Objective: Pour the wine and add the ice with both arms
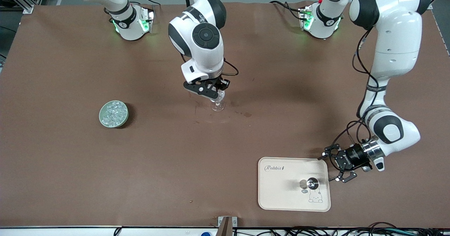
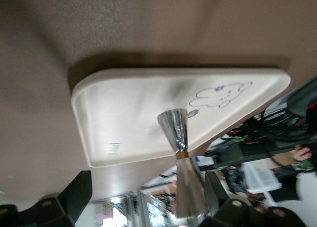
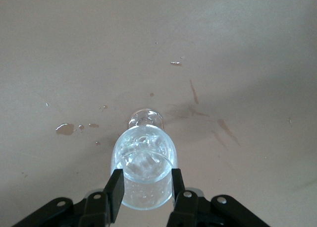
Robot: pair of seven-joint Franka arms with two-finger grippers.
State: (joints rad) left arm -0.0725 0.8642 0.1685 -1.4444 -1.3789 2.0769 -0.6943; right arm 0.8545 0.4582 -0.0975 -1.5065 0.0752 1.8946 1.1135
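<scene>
A clear stemmed glass (image 1: 218,104) stands on the brown table near its middle, with ice (image 3: 143,162) in its bowl. My right gripper (image 1: 214,93) is over it, its fingers opening at the bowl's sides (image 3: 147,180). A pale green bowl (image 1: 102,118) full of ice (image 1: 113,113) sits toward the right arm's end. A shiny metal jigger (image 1: 311,183) stands upright on a cream tray (image 1: 281,193). My left gripper (image 1: 332,167) is open and empty at the tray's edge beside the jigger (image 2: 176,130), which shows between its spread fingers (image 2: 79,197).
Small drops (image 3: 64,129) and dark stains (image 1: 248,114) mark the table around the glass. The tray (image 2: 129,118) lies near the table's front edge, toward the left arm's end. The left arm's wrist (image 1: 393,130) hangs over the table beside the tray.
</scene>
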